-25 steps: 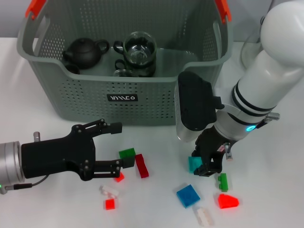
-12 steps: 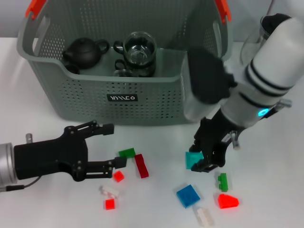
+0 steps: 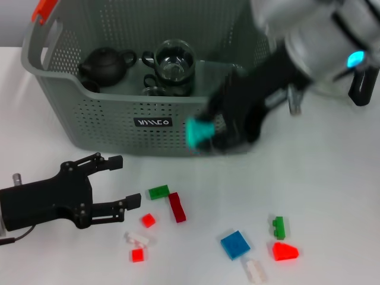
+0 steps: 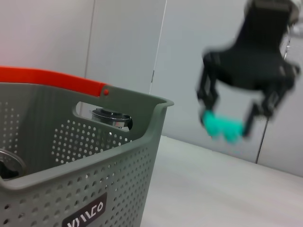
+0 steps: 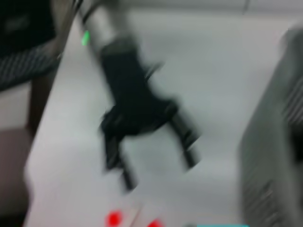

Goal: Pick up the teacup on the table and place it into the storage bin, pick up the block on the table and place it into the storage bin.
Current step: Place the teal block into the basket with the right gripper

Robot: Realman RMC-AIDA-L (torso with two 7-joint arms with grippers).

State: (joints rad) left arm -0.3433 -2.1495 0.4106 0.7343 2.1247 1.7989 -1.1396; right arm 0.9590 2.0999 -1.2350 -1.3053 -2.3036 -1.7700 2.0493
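While airborne | teal block (image 3: 199, 132) clamped in right tool (image 3: 209, 138) | before storage bin (image 3: 107, 122)

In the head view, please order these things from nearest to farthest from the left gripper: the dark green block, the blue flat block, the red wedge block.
Measured from the left gripper, low on the robot's left:
1. The dark green block, just beside its lower finger.
2. The blue flat block, near the middle front of the table.
3. The red wedge block, farther to the robot's right.
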